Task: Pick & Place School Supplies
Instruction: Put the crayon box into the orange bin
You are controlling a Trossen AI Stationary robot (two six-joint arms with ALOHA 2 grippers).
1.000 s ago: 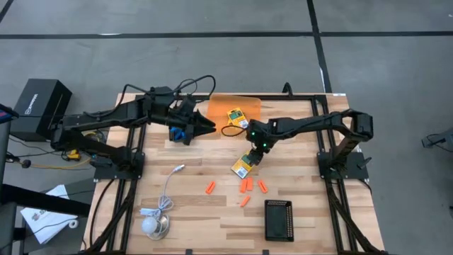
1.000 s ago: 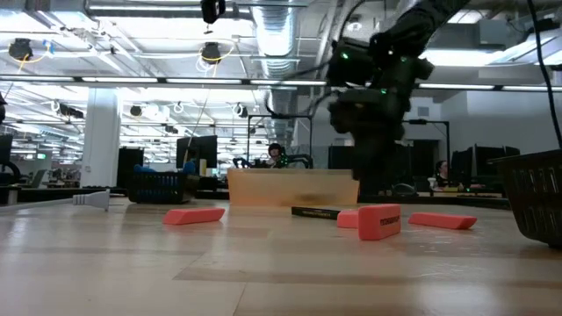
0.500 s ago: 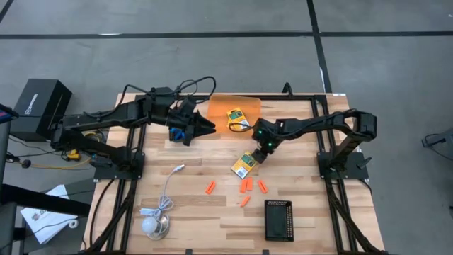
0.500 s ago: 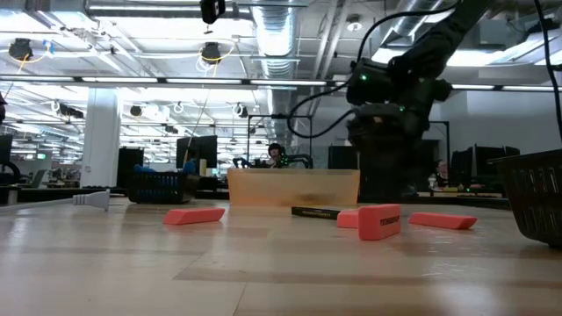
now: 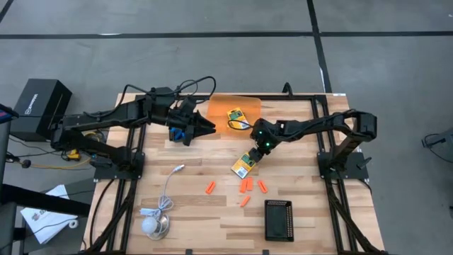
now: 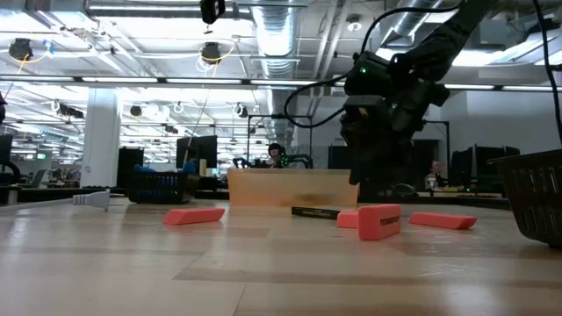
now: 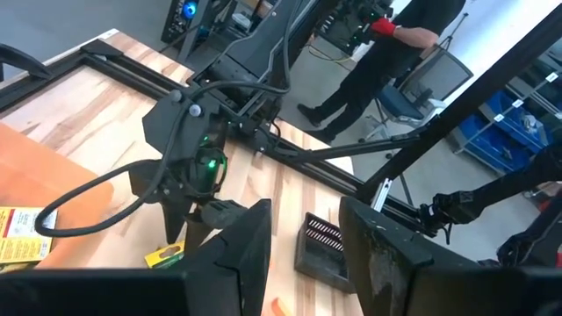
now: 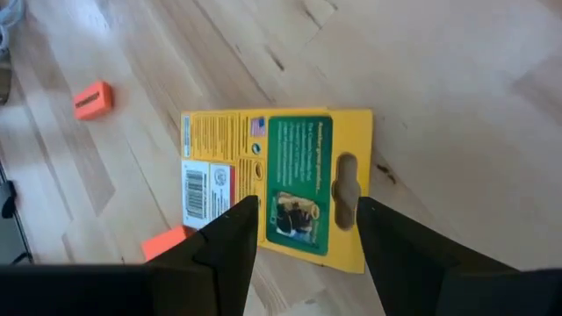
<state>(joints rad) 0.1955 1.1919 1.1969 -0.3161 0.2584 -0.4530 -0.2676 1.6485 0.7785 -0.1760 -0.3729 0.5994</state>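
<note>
A yellow-and-green crayon box (image 5: 242, 167) (image 8: 277, 184) lies flat on the table's middle. My right gripper (image 5: 253, 157) (image 8: 307, 230) hangs open just over its far right end, one finger on either side of the hang-hole end, pointing steeply down. A second crayon box (image 5: 236, 115) lies on the orange tray (image 5: 251, 106) at the far edge. Several orange sticks (image 5: 245, 185) lie nearer the front. Blue-handled scissors (image 5: 178, 133) show beside my left arm's wrist, partly hidden by it. My left gripper (image 5: 209, 127) (image 7: 306, 241) is raised and open, with nothing between its fingers.
A black tray (image 5: 278, 219) stands at the near right. A white cable with a round puck (image 5: 154, 224) lies at the near left. Orange sticks (image 6: 379, 221) lie close to the box's near side. People are in the room beyond the table.
My right gripper has sunk a little toward the crayon box, tipping more steeply down and rolling about its wrist. The box has stayed where it was.
</note>
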